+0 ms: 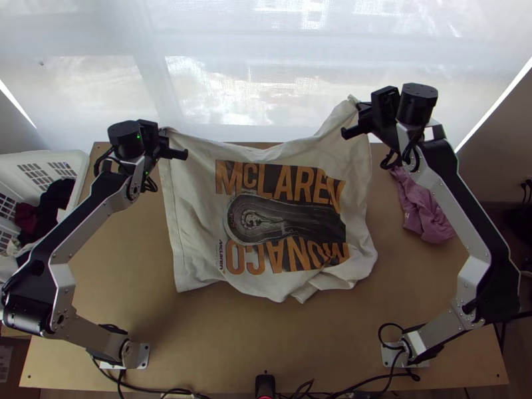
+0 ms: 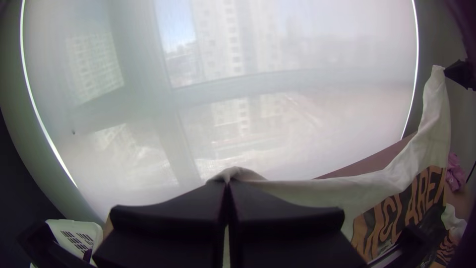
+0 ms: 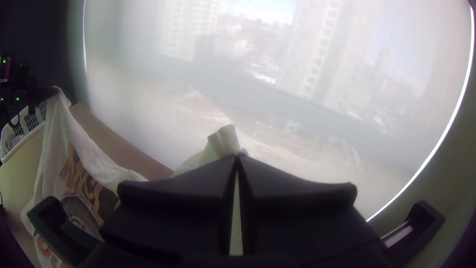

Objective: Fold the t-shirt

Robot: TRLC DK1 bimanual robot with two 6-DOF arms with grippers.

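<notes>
In mid-frame, the shirt [image 1: 272, 223] is over the bench [image 1: 149, 266]; right of it, on the bench, a cloth [image 1: 425, 209]. At the left edge, a basket [image 1: 41, 157] with clothes [image 1: 56, 198] in it. Behind, across the top, a blind [image 1: 213, 40].

- The left gripper [image 1: 170, 135] has its fingers [image 2: 168, 218] together on the edge of the white t-shirt [image 2: 432, 119].
- From there the t-shirt sags, then rises to the right gripper [image 1: 356, 118].
- A pink cloth [image 2: 455, 173] lies near it.
- A white basket [image 2: 74, 227] and a pale blind [image 2: 297, 119] are also visible.
</notes>
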